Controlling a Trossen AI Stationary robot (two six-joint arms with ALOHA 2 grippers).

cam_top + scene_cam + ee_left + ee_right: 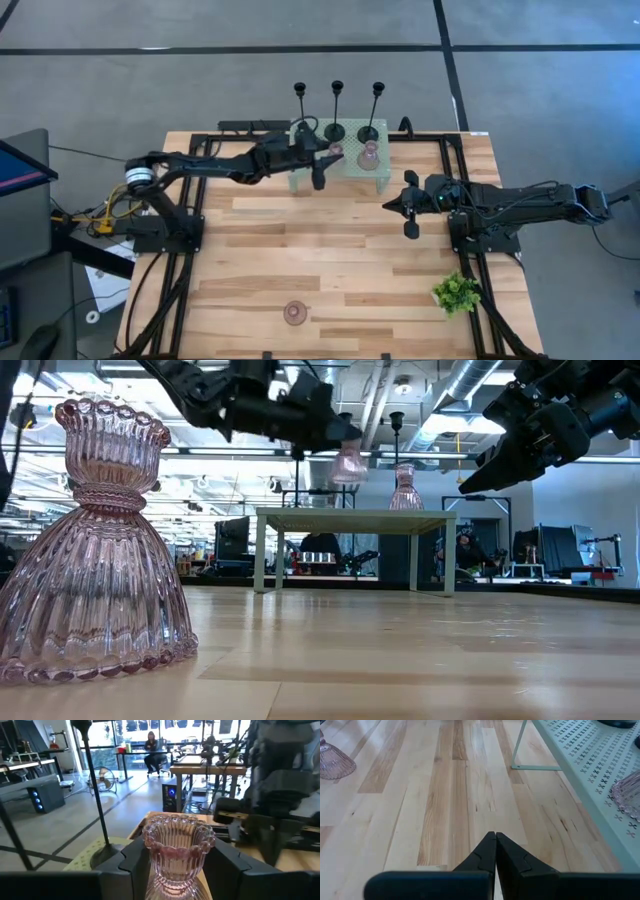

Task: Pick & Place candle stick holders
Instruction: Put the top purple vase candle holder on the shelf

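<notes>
While gripped: ribbed pink glass holder (pixel 177 851).

- The high view looks straight down on the whole desk (pixel 330 250) and both arms.
- The low view sits at desk-top height, very near a pink glass holder (pixel 95 540), facing level toward the mint-green shelf (pixel 350 518) and the room behind.
- The left wrist view looks past its own fingers (pixel 127 862) to the room.
- The right wrist view faces down along the desk; it shares the shelf with the high and low views.
</notes>
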